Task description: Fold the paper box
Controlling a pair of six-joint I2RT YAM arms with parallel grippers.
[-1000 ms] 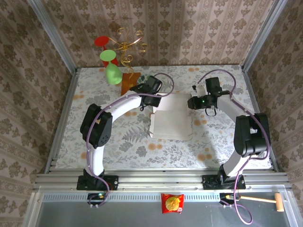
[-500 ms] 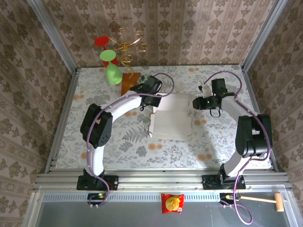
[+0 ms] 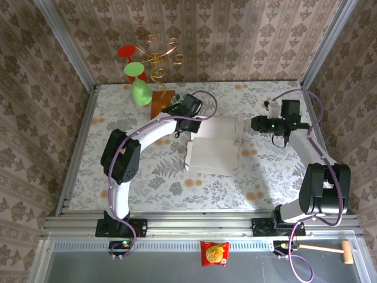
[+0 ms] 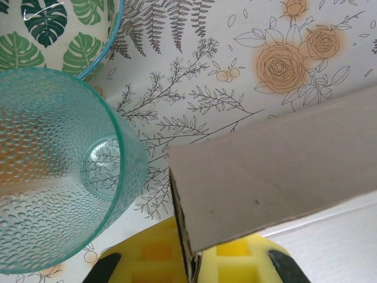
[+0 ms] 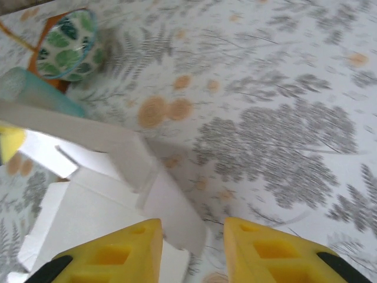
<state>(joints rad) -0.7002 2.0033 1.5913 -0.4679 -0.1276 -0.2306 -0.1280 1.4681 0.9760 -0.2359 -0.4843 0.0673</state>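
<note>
Withdrawn toward the table's right edge over the past second, the right gripper (image 3: pixel 256 124) hangs just beside the paper box (image 3: pixel 213 147), its fingers parted and empty. The half-formed box lies around the middle of the table (image 3: pixel 147 183), nearer the far edge. There the left gripper (image 4: pixel 191 253) is clamped on the box's raised far flap, next to a teal cup (image 4: pixel 53 194) and a leaf-patterned bowl (image 4: pixel 53 29). Folding well likely means the left gripper holds that flap steady. The right would then return low to the upright side flap and press it inward along its crease without buckling the thin card. A floral print covers the table, damask wallpaper lines the walls, and a gold wire ornament (image 3: pixel 154 56) stands past the far left corner.
</note>
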